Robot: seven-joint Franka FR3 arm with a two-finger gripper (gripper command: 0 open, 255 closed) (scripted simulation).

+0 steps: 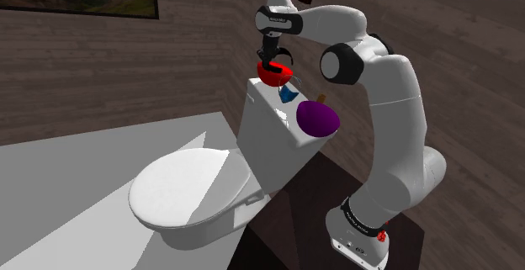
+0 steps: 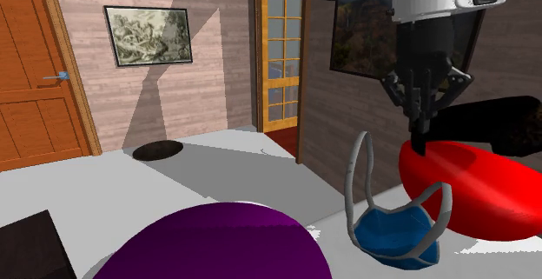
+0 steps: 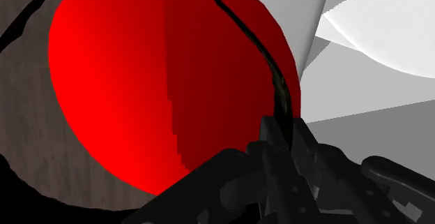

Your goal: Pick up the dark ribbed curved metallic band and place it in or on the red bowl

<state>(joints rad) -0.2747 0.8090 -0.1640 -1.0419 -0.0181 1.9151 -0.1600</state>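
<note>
The red bowl (image 1: 273,76) stands at the far end of a white toilet tank (image 1: 271,142). My black gripper (image 1: 271,60) hangs straight over it, fingertips just above the rim (image 2: 422,136). In the wrist view, the fingers (image 3: 273,140) are shut on one end of a thin dark curved band (image 3: 268,62). The band arcs away from them across the bowl's red inside (image 3: 139,83). From the second exterior view, the bowl (image 2: 473,190) lies directly under the fingers.
A purple bowl (image 1: 318,117) and a blue item with grey loop handles (image 2: 395,234) share the tank top close beside the red bowl. The shut toilet lid (image 1: 185,184) lies below in front. A wood-plank wall runs behind the tank.
</note>
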